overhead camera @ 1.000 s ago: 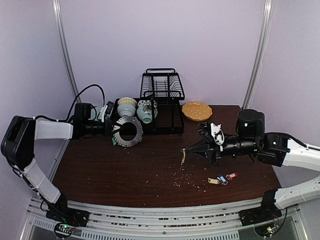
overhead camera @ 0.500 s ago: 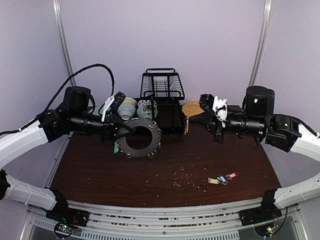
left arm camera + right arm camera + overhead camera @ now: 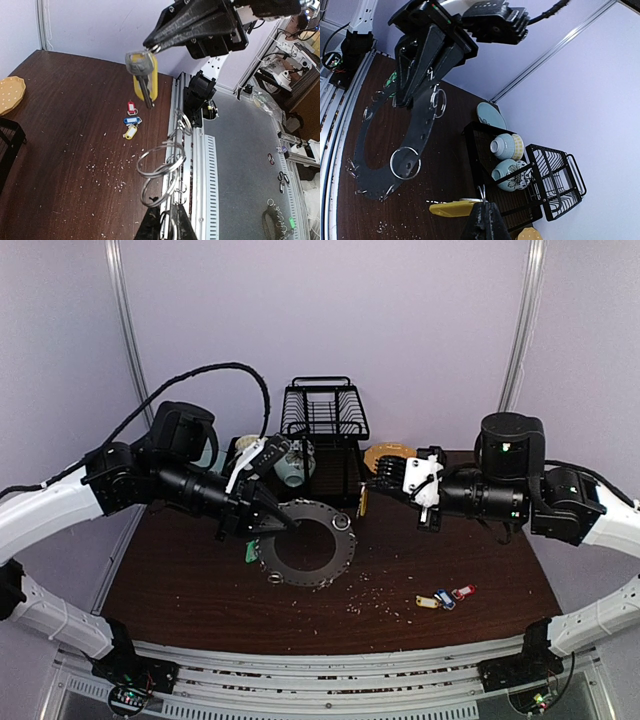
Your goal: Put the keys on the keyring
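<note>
Currently, the left tool point(image 3: 283, 523) is clamped on the rim of the keyring point(image 3: 345, 548). The keyring is held in the air over the middle of the surface point(image 3: 190, 580), tilted, with its wide hole facing the top camera. Split rings point(image 3: 160, 162) stand out around its outer edge. A green tag point(image 3: 250, 552) shows at the rim just below the left tool.

The right tool point(image 3: 370, 483) is closed on the top of one key point(image 3: 362, 502), which carries a yellow tag. This key hangs blade down, near the far right edge of the keyring but apart from it. In the left wrist view the key point(image 3: 142, 70) hangs above the nearest split ring, with a clear gap between them.

Three more keys point(image 3: 444, 597) lie close together on the surface near its front right, well apart from the keyring. Their tags are red point(image 3: 131, 107), blue point(image 3: 132, 120) and yellow point(image 3: 130, 132).

A black rack point(image 3: 325, 410) holding bowls point(image 3: 505, 145) stands at the rear of the surface, and an orange plate point(image 3: 392, 452) lies to its right. Crumbs point(image 3: 370, 595) are scattered over the front half of the surface.
</note>
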